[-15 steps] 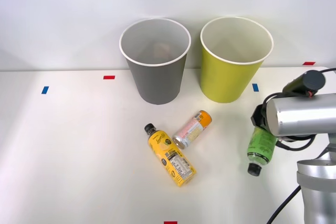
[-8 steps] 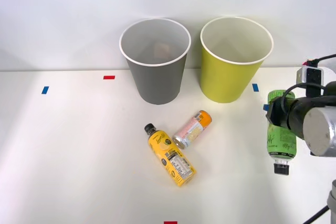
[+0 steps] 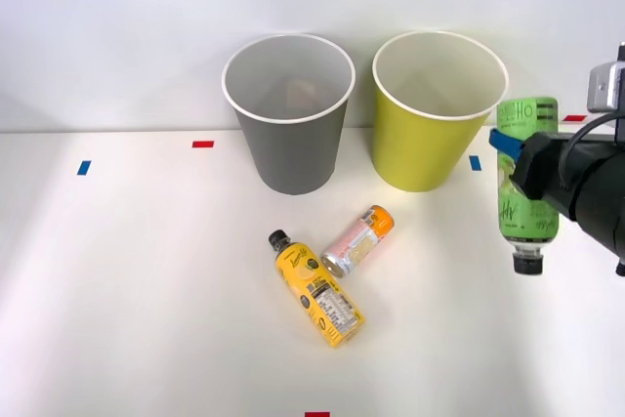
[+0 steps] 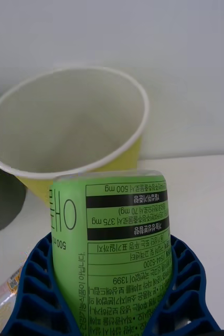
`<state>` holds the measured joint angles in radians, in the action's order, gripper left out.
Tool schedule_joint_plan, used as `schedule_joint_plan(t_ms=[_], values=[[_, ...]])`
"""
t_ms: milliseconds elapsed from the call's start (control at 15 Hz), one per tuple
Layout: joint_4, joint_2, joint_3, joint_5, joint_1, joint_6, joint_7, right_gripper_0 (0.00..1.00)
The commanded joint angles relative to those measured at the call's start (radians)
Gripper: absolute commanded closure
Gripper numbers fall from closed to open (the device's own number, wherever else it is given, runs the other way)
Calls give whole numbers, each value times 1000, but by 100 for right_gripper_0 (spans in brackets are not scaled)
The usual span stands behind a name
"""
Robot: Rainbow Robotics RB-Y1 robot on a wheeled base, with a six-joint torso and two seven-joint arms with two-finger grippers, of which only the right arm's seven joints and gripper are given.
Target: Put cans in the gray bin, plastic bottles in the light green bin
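Front view: right pincer [image 3: 524, 158] clamped on the green bottle [image 3: 527, 183], held cap-down, clear of the desk [image 3: 146, 280], just right of the light green bin [image 3: 430, 139]. Gray bin [image 3: 291, 134] beside it on the left. Nearer, yellow bottle [image 3: 318, 290] and can [image 3: 357, 240] lying touching.

Right wrist view: blue fingers [image 4: 33, 294] hugging both sides of the green bottle [image 4: 117, 247], base end pointing towards the light green bin [image 4: 64, 131] beyond.
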<state>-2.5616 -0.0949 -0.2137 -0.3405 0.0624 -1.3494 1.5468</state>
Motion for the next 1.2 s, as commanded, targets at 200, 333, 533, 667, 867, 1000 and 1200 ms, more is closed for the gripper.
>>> schedule_joint_plan(t_ms=[200,333,533,667,867,1000,1200], values=[[129,0,-52,-285,88,377,38,100],[204,0,-56,-311,168,450,58,100],[302,31,-79,-311,301,489,78,100],[412,41,-56,-310,356,602,90,100],[592,44,-15,-244,439,786,116,100],[675,44,-13,-176,481,834,122,100],[794,46,-3,-153,513,931,136,100]])
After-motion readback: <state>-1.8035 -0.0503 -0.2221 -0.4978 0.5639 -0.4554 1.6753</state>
